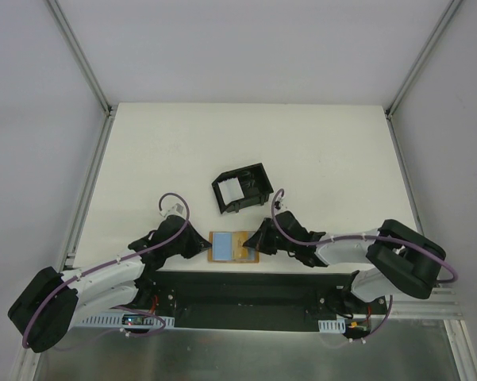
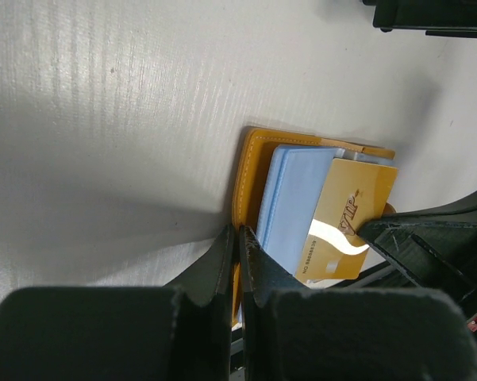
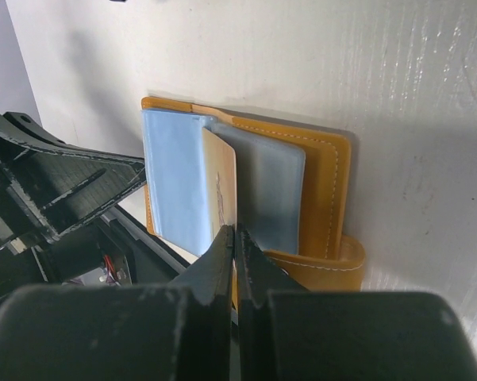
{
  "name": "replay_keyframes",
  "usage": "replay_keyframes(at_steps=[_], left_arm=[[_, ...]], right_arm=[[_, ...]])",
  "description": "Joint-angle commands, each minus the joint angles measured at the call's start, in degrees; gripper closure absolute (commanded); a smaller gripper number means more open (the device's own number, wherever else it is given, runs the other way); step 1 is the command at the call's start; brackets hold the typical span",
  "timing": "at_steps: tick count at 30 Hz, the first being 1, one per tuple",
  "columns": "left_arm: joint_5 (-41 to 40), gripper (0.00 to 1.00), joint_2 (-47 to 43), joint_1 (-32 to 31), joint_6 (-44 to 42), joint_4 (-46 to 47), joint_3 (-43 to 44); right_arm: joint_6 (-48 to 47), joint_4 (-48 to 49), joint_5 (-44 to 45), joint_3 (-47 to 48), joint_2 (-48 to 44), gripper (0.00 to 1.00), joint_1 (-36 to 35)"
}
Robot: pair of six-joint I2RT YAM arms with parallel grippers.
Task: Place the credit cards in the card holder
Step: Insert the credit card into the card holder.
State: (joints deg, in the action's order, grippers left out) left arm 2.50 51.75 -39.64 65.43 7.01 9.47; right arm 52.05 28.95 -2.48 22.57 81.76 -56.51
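Two grippers are being kept at opposite sides of an open tan-orange wallet, which is lying flat on the white table just beyond the arm bases. The fingers of the left gripper are being pressed together on the wallet's left cover edge, a strip of orange leather showing between them. The fingers of the right gripper are being clenched on the near edge of a gold credit card marked "VIP". The card is being held partly out of the wallet, lying across the blue plastic sleeves between the two covers, with its far end among them. Whether further cards are being carried in the sleeves cannot be told. A black open-topped box with a white ridged insert on its left side is standing apart from the wallet, farther from the bases and turned at an angle to the table edge.
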Motion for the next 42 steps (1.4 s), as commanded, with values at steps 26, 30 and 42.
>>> replay_keyframes(at_steps=[26,30,42], left_arm=[[-0.31,1.00,1.25,0.53,-0.48,0.38,-0.77],[-0.22,1.00,1.34,0.53,-0.48,0.64,-0.60],[-0.31,1.00,1.52,0.53,0.05,1.08,-0.69]], right_arm=[[-8.11,-7.06,0.02,5.64,3.14,1.00,0.88],[-8.02,-6.45,0.19,6.61,4.99,1.00,-0.96],[1.38,-3.82,2.13,6.61,7.71,1.00,-4.57]])
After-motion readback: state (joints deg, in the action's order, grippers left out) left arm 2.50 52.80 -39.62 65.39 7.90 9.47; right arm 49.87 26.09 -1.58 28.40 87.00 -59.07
